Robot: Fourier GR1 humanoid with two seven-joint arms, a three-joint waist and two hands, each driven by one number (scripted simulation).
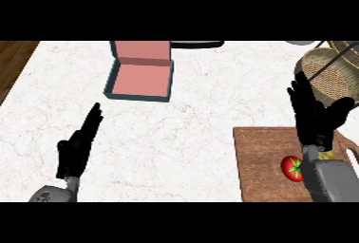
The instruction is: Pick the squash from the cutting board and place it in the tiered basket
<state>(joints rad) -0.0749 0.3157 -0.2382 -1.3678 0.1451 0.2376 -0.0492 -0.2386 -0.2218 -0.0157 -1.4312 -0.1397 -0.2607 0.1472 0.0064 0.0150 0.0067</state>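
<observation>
White marble surface [189, 123]: wooden cutting board [263, 161] at near right corner, wicker tiered basket [333, 71] at far right corner, open teal box with pink lining [140, 73] at far edge, left of middle. Right hand [316, 114] above the board's far end, fingers straight and released, holding nothing; only a yellow sliver of squash [325, 155] shows at its wrist, on the board beside a red tomato [292, 168]. Left hand [80, 142] near the surface's near left edge, fingers straight, empty.
</observation>
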